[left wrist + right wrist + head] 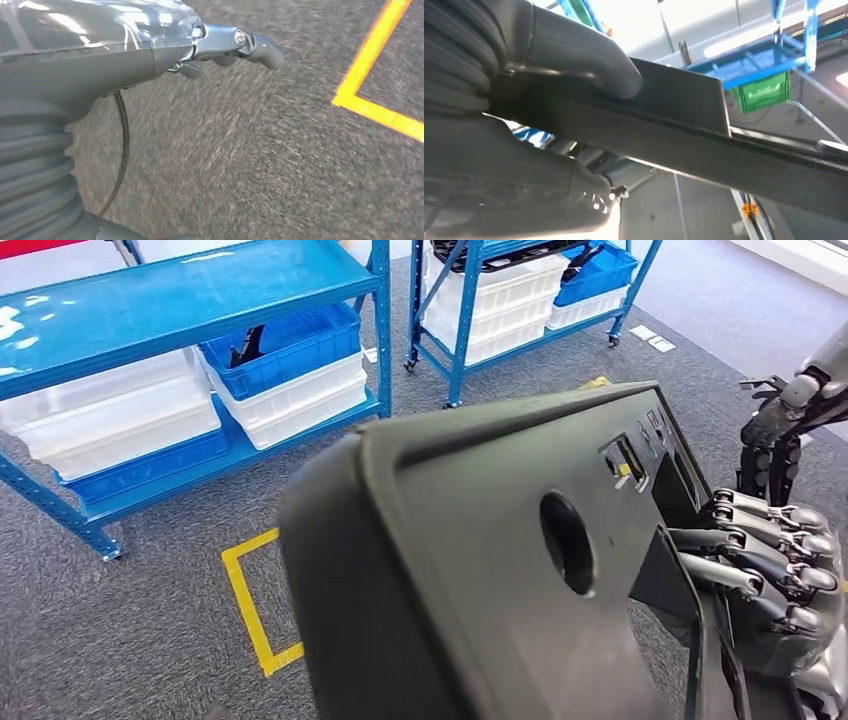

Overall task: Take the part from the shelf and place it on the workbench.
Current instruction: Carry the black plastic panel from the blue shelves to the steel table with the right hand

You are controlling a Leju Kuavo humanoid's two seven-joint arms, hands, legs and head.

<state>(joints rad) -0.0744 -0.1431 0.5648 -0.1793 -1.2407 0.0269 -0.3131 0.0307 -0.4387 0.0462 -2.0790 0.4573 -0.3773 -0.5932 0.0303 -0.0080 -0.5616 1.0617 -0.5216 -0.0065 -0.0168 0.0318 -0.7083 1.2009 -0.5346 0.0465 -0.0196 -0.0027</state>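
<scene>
The part (480, 570) is a large black plastic panel with a round hole and small slots, tilted up close in front of me in the head view. My right hand (775, 575) grips its right edge, with dark fingers (760, 540) wrapped over the rim. In the right wrist view the grey thumb (589, 60) presses on the flat face of the part (704, 145), which runs across the picture. My left hand (235, 45) hangs over the grey carpet with its fingers stretched out and nothing in it.
Blue shelves (180, 300) with white and blue bins (290, 370) stand ahead on the left, and a second wheeled shelf (520, 300) stands further back. Yellow tape (250, 610) marks a square on the carpet. A silver arm with dark fingers (780, 430) shows at the right edge.
</scene>
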